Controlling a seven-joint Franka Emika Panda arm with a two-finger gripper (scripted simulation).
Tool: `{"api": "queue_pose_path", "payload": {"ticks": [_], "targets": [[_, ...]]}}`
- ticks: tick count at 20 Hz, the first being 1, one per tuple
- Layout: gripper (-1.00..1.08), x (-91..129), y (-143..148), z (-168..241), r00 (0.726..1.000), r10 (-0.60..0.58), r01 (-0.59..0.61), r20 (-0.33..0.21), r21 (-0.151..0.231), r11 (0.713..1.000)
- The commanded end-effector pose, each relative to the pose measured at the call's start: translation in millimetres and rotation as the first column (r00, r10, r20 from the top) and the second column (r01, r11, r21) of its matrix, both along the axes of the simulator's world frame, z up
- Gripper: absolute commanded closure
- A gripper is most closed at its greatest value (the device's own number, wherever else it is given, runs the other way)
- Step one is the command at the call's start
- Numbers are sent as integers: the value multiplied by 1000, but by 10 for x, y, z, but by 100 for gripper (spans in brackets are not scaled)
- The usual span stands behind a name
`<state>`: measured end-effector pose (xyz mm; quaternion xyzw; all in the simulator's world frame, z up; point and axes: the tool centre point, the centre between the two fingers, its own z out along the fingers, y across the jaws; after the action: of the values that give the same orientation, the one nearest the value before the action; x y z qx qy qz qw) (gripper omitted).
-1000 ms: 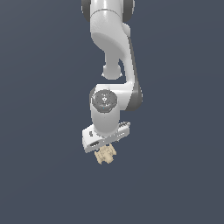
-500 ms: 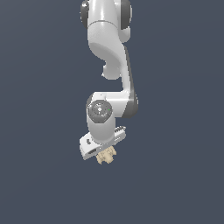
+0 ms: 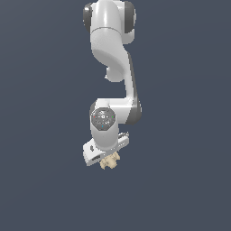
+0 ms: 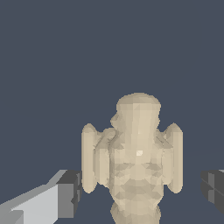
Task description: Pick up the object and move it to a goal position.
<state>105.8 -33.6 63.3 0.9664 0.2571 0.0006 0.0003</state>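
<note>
While the white two-fingered tool (image 3: pixel 106 159) hangs low beneath the folded arm, the small beige, knobbly object (image 3: pixel 109 162) sits between its jaws.
Left to right in the wrist view: one dark pad (image 4: pixel 70 192) just beside the object's (image 4: pixel 136 157) flank, the lumpy body centred, the other pad (image 4: pixel 213 189) clearly apart from it; the tool is thus spread, bracketing the object so that closing should grip its narrow sides. No worktop contact is discernible.
</note>
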Motion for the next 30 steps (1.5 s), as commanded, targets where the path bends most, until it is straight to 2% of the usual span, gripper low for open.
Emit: {"api": "queue_pose_path", "payload": {"ticks": [1, 6, 11, 12, 23, 30], "targets": [[-92, -9, 1, -143, 1000, 1, -1, -1, 0, 1000], [-92, -10, 1, -337, 1000, 3, -3, -1, 0, 1000], [-92, 4, 0, -343, 1000, 3, -3, -1, 0, 1000], [108, 4, 0, -343, 1000, 3, -3, -1, 0, 1000], [108, 36, -2, -273, 1000, 3, -3, 8, 0, 1000], [108, -20, 23, -185, 1000, 3, -3, 8, 0, 1000]]}}
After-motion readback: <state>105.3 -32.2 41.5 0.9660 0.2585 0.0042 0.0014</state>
